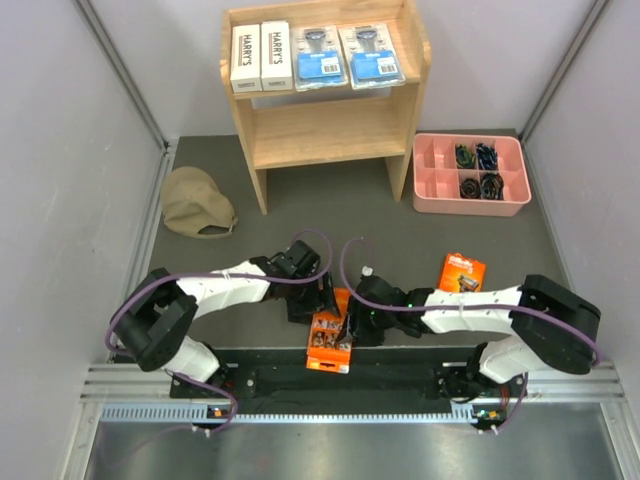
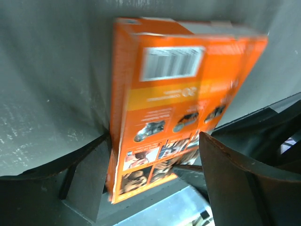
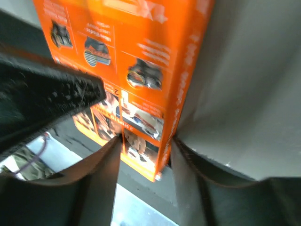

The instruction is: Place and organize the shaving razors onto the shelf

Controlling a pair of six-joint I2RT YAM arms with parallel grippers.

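At the near edge of the table [image 1: 330, 215], between the two arm bases, one orange pack [image 1: 330, 345] is caught by both arms. The left gripper [image 2: 154, 139] has one finger at a long edge and the other over the printed face. The right gripper [image 3: 146, 143] pinches its thin side, one finger on the printed face. The two sets of fingers crowd each other, with little room between them. I cannot tell whether the pack rests on the table or hangs above it, and its print is blurred in both wrist views.

A second orange pack [image 1: 461, 272] lies just beyond the right forearm, well apart from the first. A tan cap [image 1: 197, 202] sits by the left wall.

Farthest back, the shelf [image 1: 330, 130] shows bare wood on its lower tier. Its top tier carries two white boxes [image 1: 261, 57] and two blister packs [image 1: 346, 55] side by side, nearly edge to edge. A pink tray [image 1: 470, 207] stands just right of it, its dark contents too small to make out.
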